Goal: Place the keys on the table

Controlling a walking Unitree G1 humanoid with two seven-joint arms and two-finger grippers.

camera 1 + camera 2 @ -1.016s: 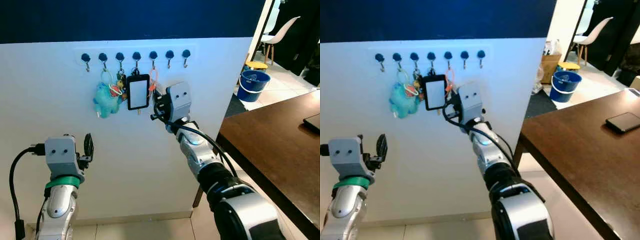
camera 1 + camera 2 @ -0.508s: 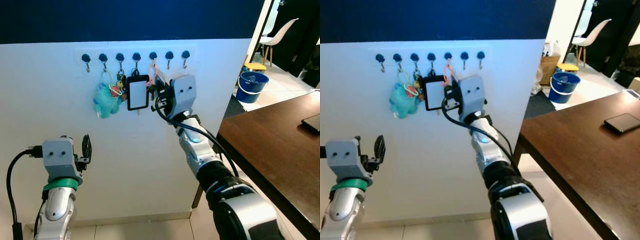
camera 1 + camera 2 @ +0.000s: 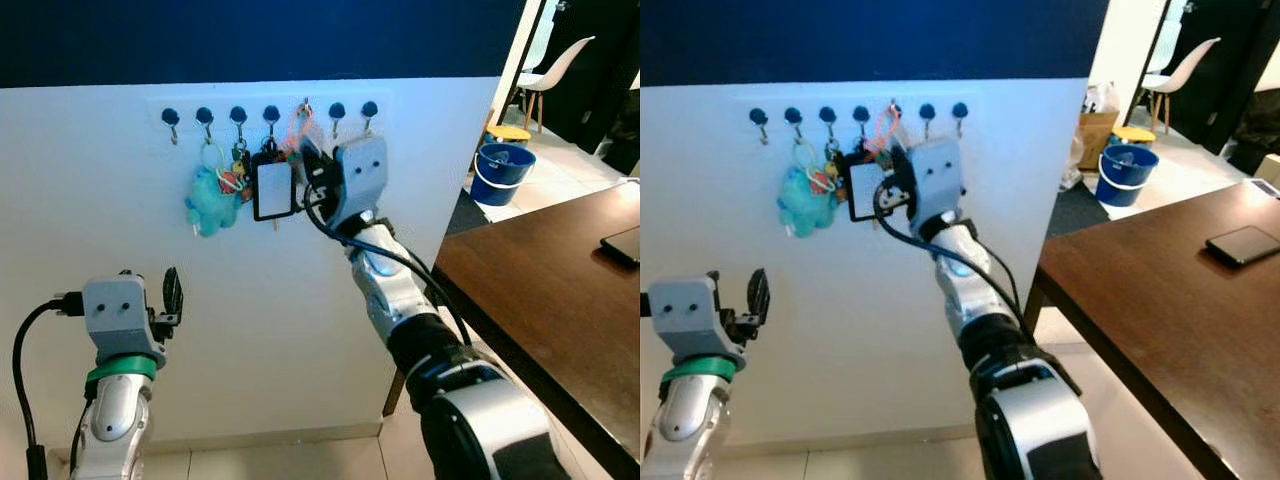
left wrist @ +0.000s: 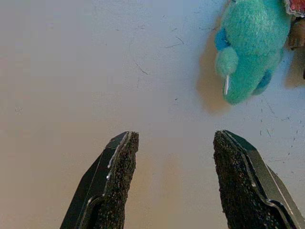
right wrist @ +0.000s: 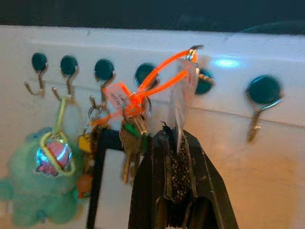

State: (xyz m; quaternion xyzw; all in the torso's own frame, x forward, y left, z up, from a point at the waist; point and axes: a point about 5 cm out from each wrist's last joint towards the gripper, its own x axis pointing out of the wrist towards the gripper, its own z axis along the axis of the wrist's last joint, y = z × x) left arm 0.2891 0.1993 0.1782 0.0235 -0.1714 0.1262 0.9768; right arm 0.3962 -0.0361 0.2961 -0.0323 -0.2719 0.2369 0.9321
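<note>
My left gripper [image 3: 172, 292] hangs low by the wall, fingers spread apart with nothing between them. It's parked there out of the way, I'd say, since this job only needs one arm. Its wrist view looks past the two black fingers [image 4: 114, 176] at bare wall and the teal plush toy [image 4: 248, 52] hanging above.

Moving right along the hook rack [image 3: 270, 113]: the plush toy, then a black-framed tag [image 3: 272, 190], and then the keys [image 5: 131, 126] on their orange loop [image 5: 162, 78]. My right gripper [image 5: 175, 157] is up at the rack, fingers pinched shut on a clear tag tied to that loop, and the loop is pulled up and slantwise toward the top of a hook. I'm holding it that high, I judge, so the loop can slip over the hook's tip.

From the head views my right gripper sits in front of the keys and I get just a flash of orange. The right wrist view gives me the rest: the loop stretched taut, the bunch of keys dangling beside the black frame, the pinch itself. The head views alone show me the dark table [image 3: 560, 290], off to my right, well apart from the rack.
</note>
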